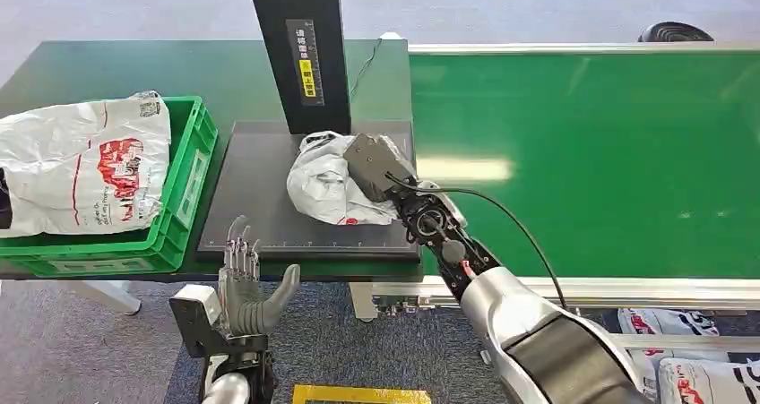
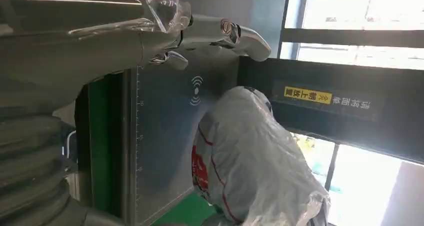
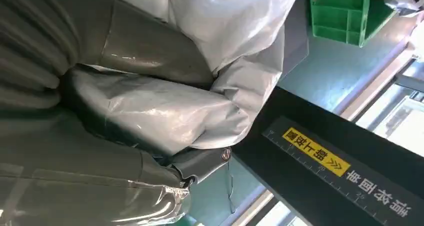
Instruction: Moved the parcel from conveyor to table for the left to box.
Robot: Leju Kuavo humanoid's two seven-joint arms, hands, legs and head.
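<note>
Head view first: a dark green surface (image 1: 107,68) runs across the upper left of the frame, and a bright green conveyor (image 1: 591,162) fills the right half. A black pad (image 1: 260,198) sits at centre, with a black post (image 1: 300,46) rising from its far edge. On that post, a label with a yellow patch and Chinese characters, too small to read here. At left, a green crate (image 1: 184,198) holds a white bag (image 1: 85,167) with red print. Grey carpet shows below. The parcel (image 1: 323,184), white and crinkled with red marks, lies on the pad just in front of the post, and the right hand (image 1: 376,164) is clamped on its right side. The left hand (image 1: 244,283) hangs at lower centre-left, off the pad's near edge, fingers spread and holding nothing, well apart from the parcel.

Left wrist view: the parcel (image 2: 250,161) fills the lower centre, lying on the pad (image 2: 160,136), which carries a white wireless symbol. The post (image 2: 345,110) shows its yellow label with arrows. Bright windows (image 2: 360,20) at upper right. The fingers (image 2: 235,35) stretch along the top, clear of the parcel.

Right wrist view: the hand's fingers (image 3: 150,50) wrap the parcel (image 3: 200,110) at centre. Lower right, the post (image 3: 350,176) and yellow label; the crate (image 3: 345,10) at upper right.
</note>
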